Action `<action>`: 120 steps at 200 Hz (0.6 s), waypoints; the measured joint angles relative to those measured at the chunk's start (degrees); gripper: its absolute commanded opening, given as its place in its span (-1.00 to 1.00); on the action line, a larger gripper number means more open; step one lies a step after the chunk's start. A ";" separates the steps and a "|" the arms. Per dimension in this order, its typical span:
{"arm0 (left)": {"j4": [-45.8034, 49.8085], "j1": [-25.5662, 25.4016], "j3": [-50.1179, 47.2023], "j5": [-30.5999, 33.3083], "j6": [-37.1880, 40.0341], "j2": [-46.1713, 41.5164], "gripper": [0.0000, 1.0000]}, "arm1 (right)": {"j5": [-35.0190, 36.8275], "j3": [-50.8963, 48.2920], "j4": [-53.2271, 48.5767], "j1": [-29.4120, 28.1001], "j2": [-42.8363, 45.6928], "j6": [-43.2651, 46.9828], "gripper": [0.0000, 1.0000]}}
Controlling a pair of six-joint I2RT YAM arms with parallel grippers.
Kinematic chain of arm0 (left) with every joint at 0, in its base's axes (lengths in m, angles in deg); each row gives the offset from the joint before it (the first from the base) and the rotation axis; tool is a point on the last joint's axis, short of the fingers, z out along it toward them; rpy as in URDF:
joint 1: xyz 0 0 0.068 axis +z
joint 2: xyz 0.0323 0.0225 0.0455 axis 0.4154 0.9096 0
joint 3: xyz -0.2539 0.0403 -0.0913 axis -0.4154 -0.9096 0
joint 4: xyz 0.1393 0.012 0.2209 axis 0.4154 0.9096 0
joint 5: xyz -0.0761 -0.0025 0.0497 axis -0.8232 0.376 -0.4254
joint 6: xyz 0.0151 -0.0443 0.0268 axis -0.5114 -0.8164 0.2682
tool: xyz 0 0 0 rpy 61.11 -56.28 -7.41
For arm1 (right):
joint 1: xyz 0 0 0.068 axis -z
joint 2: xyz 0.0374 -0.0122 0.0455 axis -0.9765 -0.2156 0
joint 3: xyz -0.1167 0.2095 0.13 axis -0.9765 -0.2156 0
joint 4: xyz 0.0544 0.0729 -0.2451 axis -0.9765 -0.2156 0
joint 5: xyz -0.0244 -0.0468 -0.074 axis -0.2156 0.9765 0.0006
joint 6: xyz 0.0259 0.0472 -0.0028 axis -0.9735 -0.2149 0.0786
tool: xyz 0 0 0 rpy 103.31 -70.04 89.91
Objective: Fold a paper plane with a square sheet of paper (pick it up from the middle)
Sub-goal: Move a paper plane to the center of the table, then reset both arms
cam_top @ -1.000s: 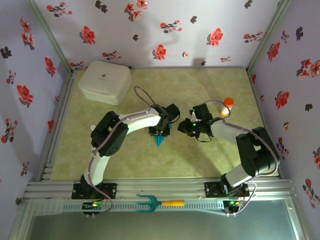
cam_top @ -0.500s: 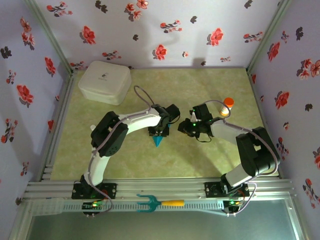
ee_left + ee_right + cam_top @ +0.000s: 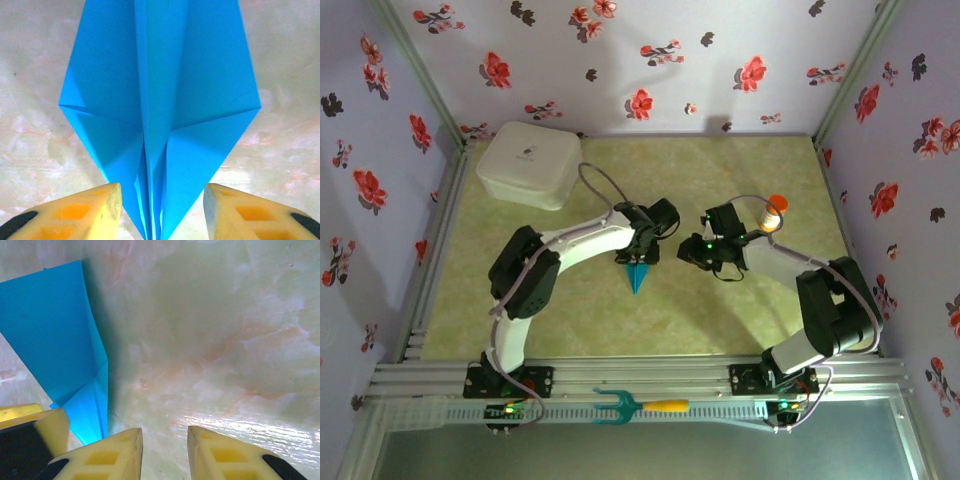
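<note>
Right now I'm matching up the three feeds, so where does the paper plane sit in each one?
Top external: paper plane mid-table, just below the left claw in the picture.
Left wrist: centre, narrowing down between the yellow fingers.
Right wrist: along the left edge.
Shared landmark: the green marbled table under it.

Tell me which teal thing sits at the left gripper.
The folded paper plane, mid-table inside the open left gripper; the teal fork tool lies far off on the near rail.
</note>
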 measured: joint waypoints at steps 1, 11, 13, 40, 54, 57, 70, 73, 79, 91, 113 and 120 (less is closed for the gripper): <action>0.00 0.00 0.00 0.02 0.02 -0.11 -0.04 | 0.04 0.02 -0.04 -0.02 0.02 0.04 -0.35; -0.11 0.04 -0.02 0.11 0.15 -1.01 -0.04 | 0.55 0.13 -0.61 0.00 0.50 0.59 -0.34; -0.20 0.04 -0.04 0.22 0.24 -1.29 -0.04 | 0.70 0.17 -0.74 0.00 0.61 0.61 -0.33; -4.02 0.44 -3.26 1.75 2.29 -6.78 0.01 | 3.72 1.49 -2.78 0.07 2.86 2.78 -0.21; -6.86 1.09 -7.06 2.64 3.96 -11.39 0.07 | 6.93 2.95 -4.74 0.15 4.83 5.03 -0.14; -7.56 1.27 -7.98 2.91 4.24 -12.39 0.08 | 7.85 3.32 -5.09 0.15 5.29 5.66 -0.12; -10.34 2.86 -12.33 4.09 5.99 -17.38 0.18 | 12.63 4.92 -6.21 0.26 7.89 8.50 0.06; -10.95 3.41 -13.29 4.35 6.69 -18.58 0.21 | 13.94 5.18 -6.36 0.26 8.55 8.76 0.12; -12.04 4.50 -15.17 4.94 7.45 -20.72 0.25 | 16.55 5.60 -6.49 0.26 9.79 10.29 0.23; -14.78 7.54 -19.23 5.99 9.16 -25.05 0.35 | 22.40 5.86 -6.25 0.26 12.31 13.68 0.28; -19.54 13.75 -26.75 8.17 13.81 -31.78 0.69 | 33.62 4.50 -1.77 0.35 14.88 21.03 0.50; -21.22 15.63 -29.27 9.18 15.78 -33.75 0.76 | 36.70 3.23 0.66 0.37 15.17 23.19 0.60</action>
